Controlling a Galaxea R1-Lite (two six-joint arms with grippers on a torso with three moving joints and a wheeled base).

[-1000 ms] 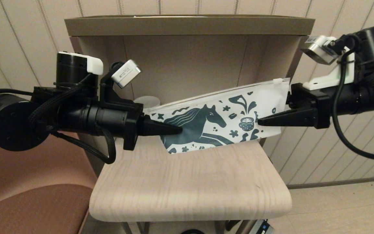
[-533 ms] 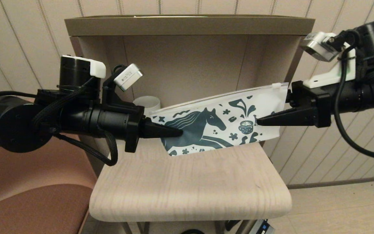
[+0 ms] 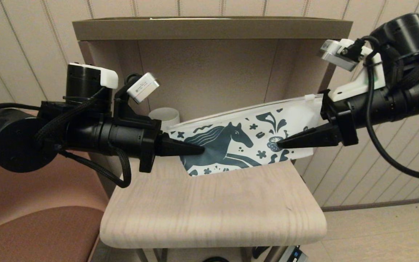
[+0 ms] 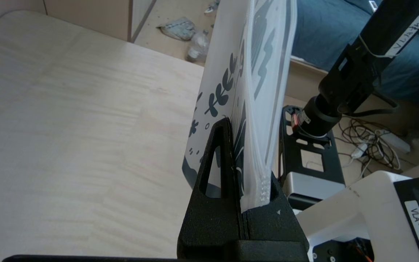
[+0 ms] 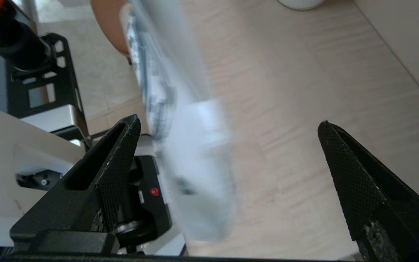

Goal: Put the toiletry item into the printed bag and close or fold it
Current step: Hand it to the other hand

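Note:
The printed bag [image 3: 238, 140], white with a dark teal horse and cup, hangs slanted above the table in front of the shelf niche, its zip slider [image 3: 309, 97] at the upper right. My left gripper [image 3: 200, 148] is shut on the bag's left end; in the left wrist view the bag [image 4: 264, 72] stands edge-on between the fingers of that gripper [image 4: 245, 153]. My right gripper [image 3: 282, 143] is open around the bag's right end. In the right wrist view the bag [image 5: 191, 156] hangs loose between the spread fingers of that gripper [image 5: 229, 122]. The toiletry item is out of view.
A pale wooden table [image 3: 213, 211] lies below the bag. A white mug [image 3: 165, 114] stands behind the bag inside the brown shelf niche [image 3: 213, 29]. A brown seat [image 3: 31, 233] is at the lower left.
My right gripper has moved left along the bag, its tip now over the cup print, and the arm has tilted. The left gripper has barely moved and keeps its hold.

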